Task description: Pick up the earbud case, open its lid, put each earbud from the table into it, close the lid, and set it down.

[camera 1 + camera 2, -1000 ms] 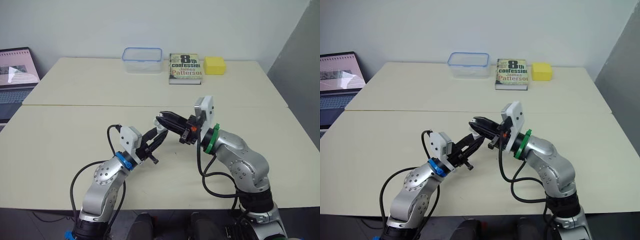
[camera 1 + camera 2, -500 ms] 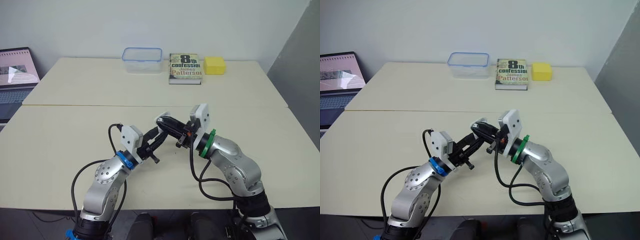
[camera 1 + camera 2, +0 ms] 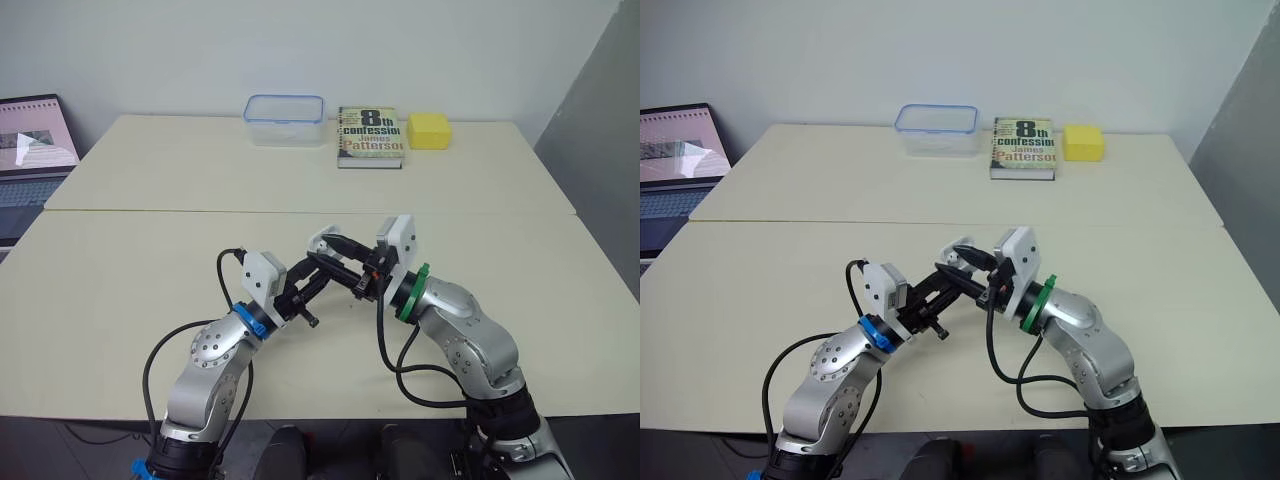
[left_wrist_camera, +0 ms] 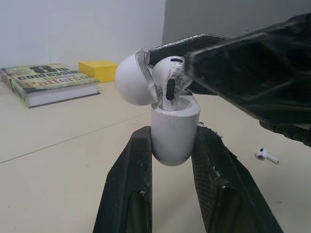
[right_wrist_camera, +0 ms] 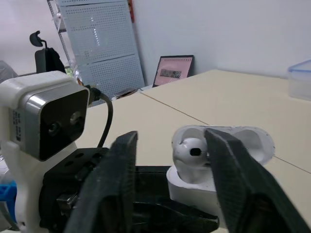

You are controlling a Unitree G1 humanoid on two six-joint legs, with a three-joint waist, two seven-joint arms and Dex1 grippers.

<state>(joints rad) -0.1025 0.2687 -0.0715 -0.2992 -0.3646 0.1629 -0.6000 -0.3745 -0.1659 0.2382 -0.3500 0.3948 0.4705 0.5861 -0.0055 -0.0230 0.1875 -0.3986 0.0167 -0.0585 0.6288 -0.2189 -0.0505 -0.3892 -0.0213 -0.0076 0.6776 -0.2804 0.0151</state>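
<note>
Clamping the white earbud case (image 4: 174, 141) by its lower body, the left gripper (image 3: 320, 262) is holding it upright above the table (image 3: 120, 280), with one black finger (image 4: 129, 184) pressing on each side. The lid (image 4: 131, 80) is standing open, hinged back. One earbud (image 4: 165, 70) is sitting in the case opening, its stem pointing down into the well and its head projecting above the rim. The right gripper (image 5: 170, 141) is positioned directly at this earbud; its jaws are open and it is not gripping the earbud. A second earbud (image 4: 266, 155) is lying on the table, apart from the case. Along the far edge, a clear plastic container (image 3: 285, 120), a paperback book (image 3: 370, 137) and a yellow block (image 3: 429, 130) are resting side by side. A laptop (image 3: 30, 160) is standing open at the robot's left.
</note>
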